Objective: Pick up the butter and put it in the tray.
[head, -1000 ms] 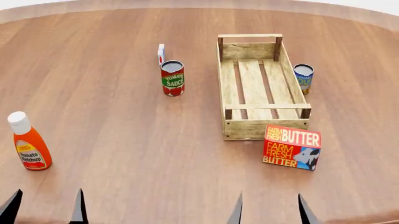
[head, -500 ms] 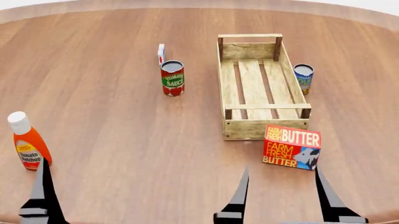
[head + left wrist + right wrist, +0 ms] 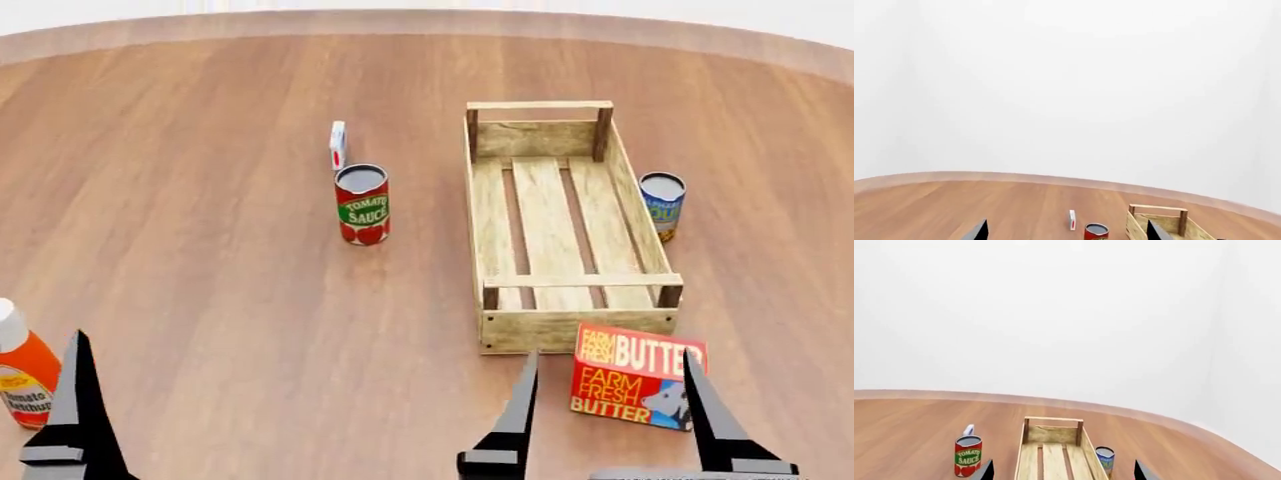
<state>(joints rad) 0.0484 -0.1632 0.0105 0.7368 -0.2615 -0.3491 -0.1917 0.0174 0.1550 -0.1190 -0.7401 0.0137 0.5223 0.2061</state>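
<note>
right gripper [image 3: 607, 375] spread wide, empty, near butter [image 3: 637, 375] beside tray [image 3: 574, 328] end

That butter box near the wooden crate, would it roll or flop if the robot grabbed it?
Probably neither. The butter is a flat-sided carton, so it should not roll. It stands on a narrow edge, so a nudge might tip it. Its straight edges suggest it stays stiff between the open right gripper fingers.

Right claw [image 3: 607, 400]: low at near edge of head view, fingers spread wide, nothing between them. Left claw [image 3: 1064, 231]: fingertips likewise wide apart, empty.
</note>
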